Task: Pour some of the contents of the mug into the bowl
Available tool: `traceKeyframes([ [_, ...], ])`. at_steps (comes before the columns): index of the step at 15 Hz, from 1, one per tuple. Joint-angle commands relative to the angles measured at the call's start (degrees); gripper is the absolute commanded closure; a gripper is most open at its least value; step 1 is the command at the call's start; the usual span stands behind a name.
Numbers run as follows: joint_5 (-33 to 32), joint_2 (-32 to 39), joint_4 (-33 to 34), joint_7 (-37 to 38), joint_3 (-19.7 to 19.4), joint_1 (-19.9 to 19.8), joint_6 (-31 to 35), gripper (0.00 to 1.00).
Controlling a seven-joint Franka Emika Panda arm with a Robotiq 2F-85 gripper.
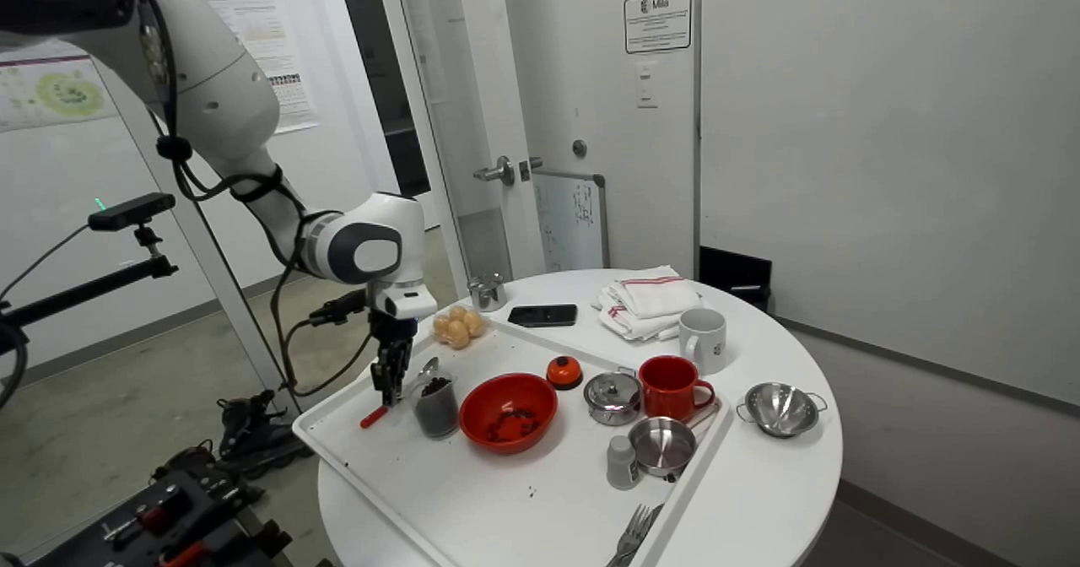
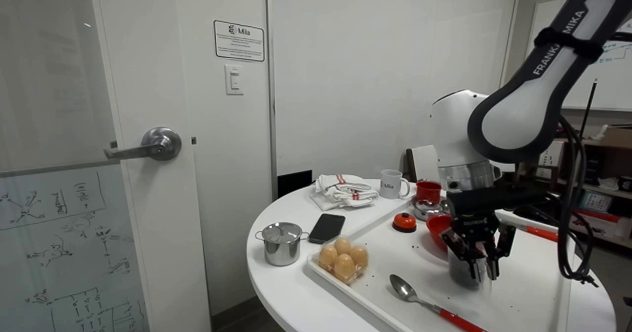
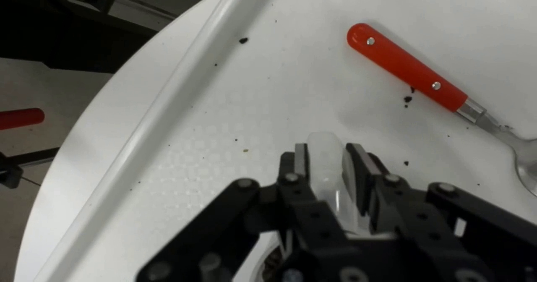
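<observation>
The small dark grey mug (image 1: 437, 417) stands upright on the tray with dark bits inside. It is partly hidden by the fingers in an exterior view (image 2: 459, 272). The wide red bowl (image 1: 506, 394) is beside it, with dark bits on its bottom; it is half hidden in an exterior view (image 2: 436, 229). My gripper (image 1: 391, 394) points down on the mug's handle side, away from the bowl. In the wrist view its fingers (image 3: 327, 150) close on the pale handle (image 3: 326, 171), one pad against each side. A piece of the mug's opening (image 3: 270, 262) shows below.
A red-handled spoon (image 3: 407, 68) lies beside the gripper on the white tray (image 3: 161, 105). Eggs (image 2: 344, 259) sit at a tray corner. An orange bell (image 1: 564, 371), lidded steel pot (image 1: 612, 396), red mug (image 1: 668, 388), steel pan (image 1: 662, 445) and grey shaker (image 1: 622, 463) stand beyond the bowl.
</observation>
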Motion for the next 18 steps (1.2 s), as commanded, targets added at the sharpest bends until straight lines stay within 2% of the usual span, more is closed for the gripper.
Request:
traceKeyframes([
  [1, 1.82, -1.79, 0.14, -1.22, -1.0, 0.26, -0.56, 0.9],
  [6, 3.61, -7.57, -0.79, -4.41, -0.42, -1.61, -0.8, 0.9],
  [9, 8.53, -9.23, 2.24, -13.01, 1.53, -4.65, -5.06, 0.9],
  [12, 13.16, -6.27, 10.99, -21.01, 1.62, -7.12, -17.7, 0.9],
  [14, 14.62, -3.56, 16.88, -23.17, 0.81, -8.15, -26.43, 0.91],
  [16, 15.15, -0.74, 22.06, -21.34, -0.65, -8.35, -33.79, 0.91],
  [17, 15.34, 0.21, 23.88, -20.6, -1.18, -8.44, -36.44, 0.91],
  [18, 14.21, -3.76, 17.99, -20.99, -1.71, -6.98, -30.99, 0.9],
])
